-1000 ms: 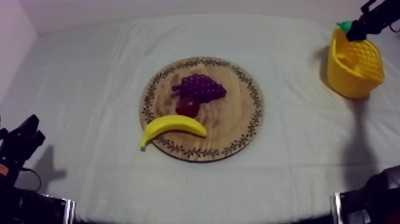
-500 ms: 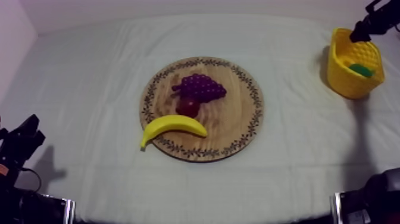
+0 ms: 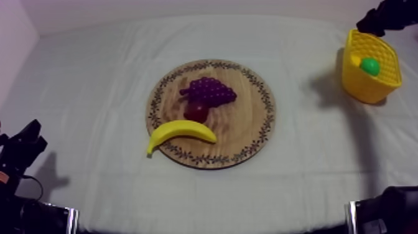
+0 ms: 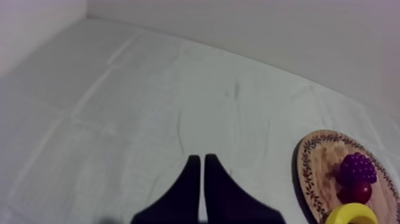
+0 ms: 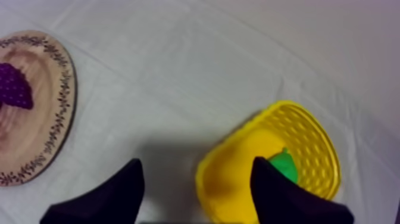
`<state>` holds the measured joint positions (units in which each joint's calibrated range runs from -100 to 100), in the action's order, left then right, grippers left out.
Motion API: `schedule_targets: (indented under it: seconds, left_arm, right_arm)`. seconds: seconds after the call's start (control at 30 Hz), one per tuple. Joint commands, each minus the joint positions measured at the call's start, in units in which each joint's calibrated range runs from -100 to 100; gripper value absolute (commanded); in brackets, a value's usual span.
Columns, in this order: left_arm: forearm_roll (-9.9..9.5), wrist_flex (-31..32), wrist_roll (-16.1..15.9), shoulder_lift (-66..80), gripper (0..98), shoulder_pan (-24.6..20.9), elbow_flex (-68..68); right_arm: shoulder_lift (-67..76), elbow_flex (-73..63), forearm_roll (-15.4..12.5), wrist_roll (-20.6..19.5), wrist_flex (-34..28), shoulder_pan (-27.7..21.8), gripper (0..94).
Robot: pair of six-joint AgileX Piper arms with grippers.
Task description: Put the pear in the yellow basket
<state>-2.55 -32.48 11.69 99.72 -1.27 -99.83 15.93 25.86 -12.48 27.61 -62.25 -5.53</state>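
The green pear (image 3: 370, 65) lies inside the yellow basket (image 3: 373, 87) at the table's far right, and I also see the pear (image 5: 284, 166) in the basket (image 5: 238, 179) from the right wrist. My right gripper (image 5: 196, 179) is open above the basket's far rim, holding nothing; in the top view the right gripper (image 3: 372, 23) hangs just behind the basket. The round wooden board (image 3: 249, 127) sits mid-table. My left gripper (image 4: 199, 173) is shut on nothing, low at the left side (image 3: 25, 146).
On the board lie a bunch of grapes (image 3: 211, 91), a small red fruit (image 3: 196, 112) and a banana (image 3: 179, 132). The board's edge (image 5: 56, 119) with grapes (image 5: 15, 86) lies left of the basket. Bare cloth surrounds the board.
The pear left my right gripper and dropped into the basket. The right gripper then rose and drew back behind the basket. The left arm stayed still.
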Motion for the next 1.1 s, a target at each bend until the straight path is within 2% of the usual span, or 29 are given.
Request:
schedule_targets:
  seconds: [0.0, 0.1, 0.3, 0.53, 0.77, 0.93, 1.0, 1.07]
  left_arm:
    - [-0.01, 0.0, 0.0, 0.0, 0.1, 0.0, 0.1]
    - [-0.01, 0.0, 0.0, 0.0, 0.1, 0.0, 0.1]
    - [-0.01, 0.0, 0.0, 0.0, 0.1, 0.0, 0.1]
    - [-0.01, 0.0, 0.0, 0.0, 0.1, 0.0, 0.1]
    - [-0.01, 0.0, 0.0, 0.0, 0.1, 0.0, 0.1]
    - [-0.01, 0.0, 0.0, 0.0, 0.1, 0.0, 0.1]
    - [-0.01, 0.0, 0.0, 0.0, 0.1, 0.0, 0.1]
    - [-0.01, 0.0, 0.0, 0.0, 0.1, 0.0, 0.1]
  right_arm:
    - [12.7, 11.2, 0.5, -1.7, 4.9, 3.2, 48.4]
    - [23.4, 20.5, 1.5, -4.1, 9.0, 6.3, 42.7]
    - [39.7, 32.5, 1.3, -6.6, 11.6, 8.4, 29.2]
    - [52.3, 45.9, -0.6, -6.1, 17.1, 8.3, 11.7]
    - [60.8, 59.8, -2.1, -7.1, 28.9, 7.9, 2.7]
    - [66.2, 68.5, -3.1, -8.8, 35.4, 6.9, 0.9]
    - [67.7, 70.7, -2.2, -10.1, 36.6, 6.2, 0.7]
    - [69.0, 72.1, 0.0, -12.4, 36.9, 5.6, 0.5]
